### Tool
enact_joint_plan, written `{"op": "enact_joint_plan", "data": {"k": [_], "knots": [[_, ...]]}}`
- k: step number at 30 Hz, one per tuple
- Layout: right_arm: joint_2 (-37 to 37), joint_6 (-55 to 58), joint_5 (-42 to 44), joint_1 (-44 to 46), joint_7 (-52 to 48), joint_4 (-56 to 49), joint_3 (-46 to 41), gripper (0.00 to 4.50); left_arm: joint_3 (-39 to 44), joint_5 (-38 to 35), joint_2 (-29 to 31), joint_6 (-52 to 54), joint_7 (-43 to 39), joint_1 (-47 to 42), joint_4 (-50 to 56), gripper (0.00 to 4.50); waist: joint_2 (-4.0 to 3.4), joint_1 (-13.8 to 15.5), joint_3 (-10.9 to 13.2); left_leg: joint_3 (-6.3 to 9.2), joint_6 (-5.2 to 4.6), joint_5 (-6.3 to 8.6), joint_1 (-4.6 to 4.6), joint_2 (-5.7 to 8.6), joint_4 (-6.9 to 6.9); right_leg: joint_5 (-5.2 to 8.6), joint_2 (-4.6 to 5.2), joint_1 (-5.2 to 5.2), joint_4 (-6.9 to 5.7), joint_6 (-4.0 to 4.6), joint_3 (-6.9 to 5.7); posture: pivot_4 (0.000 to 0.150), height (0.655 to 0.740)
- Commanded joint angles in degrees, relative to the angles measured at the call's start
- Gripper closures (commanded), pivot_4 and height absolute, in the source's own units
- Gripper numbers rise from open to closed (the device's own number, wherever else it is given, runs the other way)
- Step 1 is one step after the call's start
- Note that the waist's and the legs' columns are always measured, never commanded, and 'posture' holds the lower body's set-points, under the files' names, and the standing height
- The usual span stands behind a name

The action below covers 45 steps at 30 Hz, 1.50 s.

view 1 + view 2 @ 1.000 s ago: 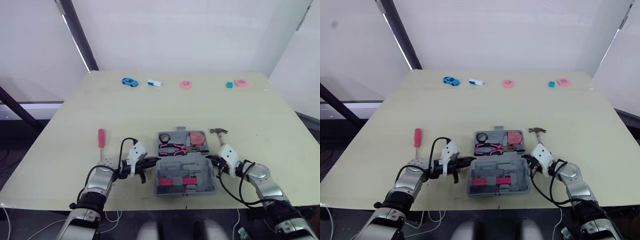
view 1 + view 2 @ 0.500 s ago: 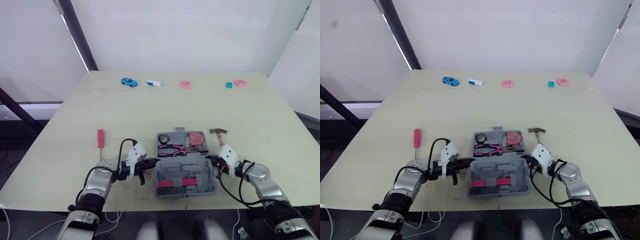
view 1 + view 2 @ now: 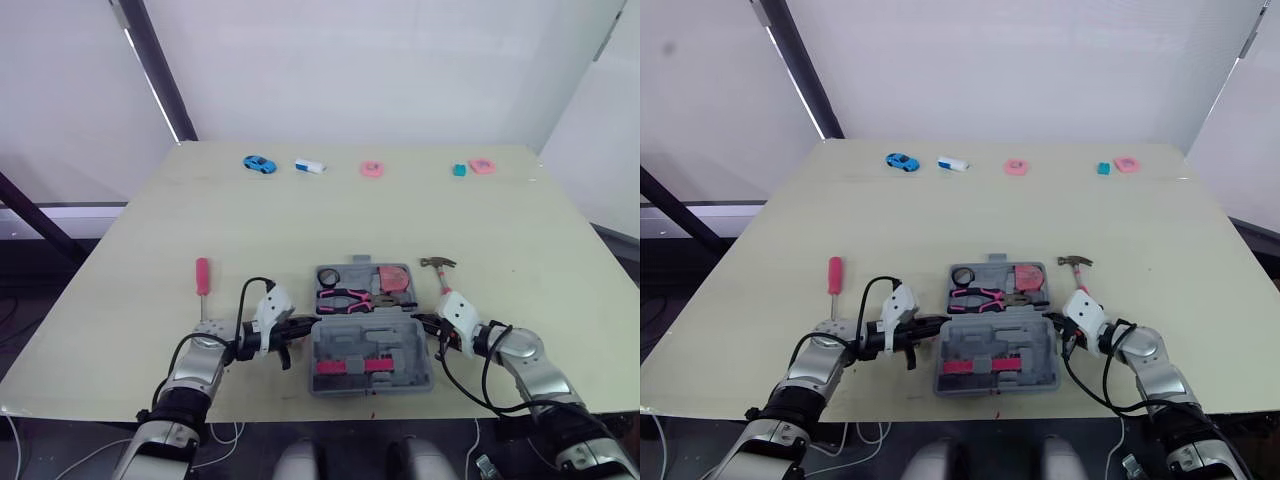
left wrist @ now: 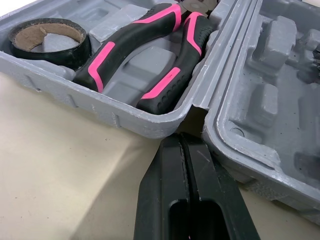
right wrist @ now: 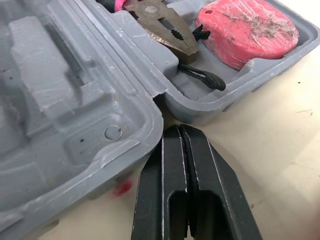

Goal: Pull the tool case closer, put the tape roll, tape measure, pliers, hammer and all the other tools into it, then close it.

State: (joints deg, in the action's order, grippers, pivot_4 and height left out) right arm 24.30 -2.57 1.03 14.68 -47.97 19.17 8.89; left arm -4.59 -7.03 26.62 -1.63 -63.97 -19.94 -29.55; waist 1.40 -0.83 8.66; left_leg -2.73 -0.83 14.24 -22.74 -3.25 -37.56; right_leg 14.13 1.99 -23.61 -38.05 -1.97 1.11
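1. Tool case (image 3: 402,336) lies open on the table (image 3: 300,220), close to its near edge and between our two grippers. Its two grey halves lie flat, one far and one near.
2. In the far half we see the tape roll (image 4: 50,40) in the left corner. The pliers (image 4: 150,60), with pink and black handles, lie across the middle, and the pink tape measure (image 5: 247,32) is on the right.
3. The near half holds some pink pieces in its moulded slots; we cannot tell what they are.
4. Our left gripper (image 4: 182,137) is clenched, its fingers pressed together with nothing between them. Its tip sits at the notch where the two halves meet on the case's left side.
5. Our right gripper (image 5: 177,129) is likewise clenched and grasps nothing. Its tip is at the same seam on the case's right side.
6. The hammer (image 3: 438,268) lies on the table just right of the far half, outside the case.
7. The screwdriver (image 3: 202,275), with a red handle, lies on the table to the left, well apart from the case.
8. Along the far edge we see a row of small things, a blue toy car (image 3: 259,163) among them.
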Motion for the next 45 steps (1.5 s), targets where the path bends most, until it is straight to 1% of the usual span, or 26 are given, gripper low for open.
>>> {"op": "enact_joint_plan", "data": {"k": [1,3,8,12,15,19,22,23,24,26,27,28,29,30,33,34,35,40,45], "knots": [[0.8,-0.2,1.3,-0.8,-0.5,-1.5,-0.9,4.47,0.4,-0.9,0.6,-0.4,-0.1,0.7,1.1,4.50,0.00,0.0,0.0,0.00,0.00,0.00,0.00,0.00,0.00,0.00,0.00,0.00,0.00,0.00,0.00,0.150,0.7400],[1.2,-0.4,1.7,-1.2,-0.4,-1.8,-1.4,4.47,0.9,-1.3,0.9,-0.5,-0.1,0.8,1.3,4.50,0.00,0.0,0.0,0.00,0.00,0.00,0.00,0.00,0.00,0.00,0.00,0.00,0.00,0.00,0.00,0.150,0.7400],[2.3,-1.5,4.6,-3.1,-0.5,-5.0,-4.1,4.47,4.8,-5.7,1.1,-0.4,0.5,1.3,3.8,4.50,0.00,0.1,0.0,0.00,0.00,0.00,-0.03,0.00,0.00,0.00,0.01,0.00,0.02,0.00,-0.01,0.150,0.7400],[3.6,0.3,11.6,-8.3,-0.2,-13.8,-10.4,4.47,9.3,-11.5,3.2,2.0,-0.3,6.2,13.9,4.50,-0.01,0.1,0.0,0.00,0.00,0.00,-0.06,-0.01,0.02,0.00,0.03,0.00,0.06,0.00,0.00,0.150,0.7400],[3.9,1.8,16.6,-11.8,0.0,-17.8,-15.0,4.47,13.3,-15.8,4.4,4.0,0.5,9.6,19.2,4.50,0.00,0.1,0.0,-0.01,0.00,0.00,-0.06,-0.03,0.02,0.00,0.05,0.00,0.06,0.00,0.00,0.150,0.7400],[5.0,0.2,20.6,-17.2,0.6,-20.3,-21.9,4.47,21.1,-20.3,5.9,6.5,4.4,14.8,22.7,4.50,-0.01,0.1,0.0,0.00,0.00,0.00,0.02,-0.04,0.02,0.01,0.05,0.04,0.04,0.00,-0.02,0.150,0.7400],[5.1,-0.4,24.5,-22.0,1.0,-21.3,-28.6,4.47,27.1,-21.6,8.0,6.1,5.8,20.4,22.3,4.50,-0.01,0.0,0.0,-0.03,0.00,0.01,0.03,-0.05,0.04,0.01,0.05,0.03,0.06,0.01,0.00,0.150,0.7400],[5.2,-0.6,25.6,-23.8,1.0,-21.2,-30.7,4.50,28.9,-21.7,8.7,5.5,6.1,22.3,21.6,3.98,-0.01,0.0,0.0,-0.04,0.00,0.01,0.03,-0.05,0.04,0.02,0.06,0.03,0.07,0.01,0.00,0.150,0.7400],[5.3,-0.9,26.4,-25.5,0.8,-21.0,-32.4,4.24,30.4,-21.8,9.1,5.0,6.3,23.8,21.1,3.73,-0.01,0.1,0.0,-0.05,0.00,0.01,0.03,-0.05,0.04,0.03,0.06,0.03,0.08,0.02,0.00,0.150,0.7400],[5.0,-2.1,27.8,-28.9,0.1,-20.1,-35.8,3.68,33.8,-21.8,9.8,4.2,7.1,26.3,18.5,2.78,-0.01,0.2,0.0,-0.05,0.00,0.01,0.03,-0.05,0.06,0.08,0.07,0.03,0.09,0.09,-0.01,0.150,0.7400],[4.8,-2.5,28.5,-30.3,-0.3,-19.7,-37.1,3.20,35.1,-21.6,10.1,3.3,7.6,27.3,17.1,2.28,-0.01,0.2,0.0,-0.05,0.00,0.01,0.04,-0.05,0.06,0.12,0.08,0.04,0.09,0.15,-0.01,0.150,0.7400],[4.7,-2.7,29.1,-31.2,-0.6,-19.5,-37.9,2.81,35.9,-21.4,10.2,2.7,7.9,27.9,16.1,2.03,-0.01,0.2,0.0,-0.05,0.00,0.01,0.05,-0.05,0.06,0.15,0.08,0.04,0.09,0.18,-0.02,0.150,0.7400],[4.5,-3.2,29.5,-32.6,-1.0,-18.9,-39.0,2.20,37.0,-21.2,10.4,1.8,8.0,28.9,14.9,1.34,0.00,0.2,0.0,-0.05,0.00,0.01,0.06,-0.05,0.06,0.16,0.08,0.04,0.09,0.19,-0.01,0.150,0.7400],[4.0,-4.1,30.1,-34.6,-1.0,-17.7,-41.1,2.09,38.5,-21.1,10.3,1.0,8.3,30.6,13.6,1.26,0.00,0.2,0.0,-0.05,0.00,0.01,0.06,-0.05,0.06,0.16,0.09,0.04,0.09,0.19,-0.01,0.150,0.7400],[3.3,-6.1,31.6,-38.1,-1.3,-14.8,-45.2,0.80,40.6,-21.2,10.4,-0.6,8.3,33.4,11.2,0.04,0.02,0.2,0.0,-0.09,0.01,0.01,0.09,-0.06,0.08,0.18,0.13,0.04,0.11,0.21,0.00,0.150,0.7400],[3.2,-6.1,32.2,-38.4,-1.5,-14.5,-45.7,0.22,40.7,-21.2,10.5,-1.1,8.2,33.5,10.6,0.00,0.01,0.2,0.0,-0.11,0.02,0.02,0.09,-0.06,0.13,0.18,0.14,0.03,0.16,0.21,0.01,0.150,0.7400],[2.9,-6.8,32.6,-39.5,-1.8,-13.2,-46.9,0.04,41.2,-21.3,10.6,-1.4,8.3,33.9,10.0,0.00,0.02,0.2,0.0,-0.12,0.01,0.02,0.08,-0.06,0.17,0.18,0.15,0.03,0.19,0.22,0.02,0.150,0.7400],[3.0,-11.3,31.7,-41.6,-5.0,-5.2,-48.8,0.04,40.8,-20.9,9.7,-3.2,8.2,35.4,9.3,0.00,0.10,0.2,-0.1,-0.04,0.02,0.02,0.20,-0.14,0.15,0.30,0.26,0.04,0.15,0.01,0.03,0.150,0.7400],[4.0,-11.7,31.3,-40.7,-6.9,-4.1,-47.4,0.04,39.2,-20.8,8.9,-3.7,8.1,35.0,10.1,0.00,0.07,0.0,-0.1,-0.08,0.02,0.02,0.24,-0.29,0.15,0.29,0.28,0.02,0.15,0.02,0.17,0.150,0.7400]]}}
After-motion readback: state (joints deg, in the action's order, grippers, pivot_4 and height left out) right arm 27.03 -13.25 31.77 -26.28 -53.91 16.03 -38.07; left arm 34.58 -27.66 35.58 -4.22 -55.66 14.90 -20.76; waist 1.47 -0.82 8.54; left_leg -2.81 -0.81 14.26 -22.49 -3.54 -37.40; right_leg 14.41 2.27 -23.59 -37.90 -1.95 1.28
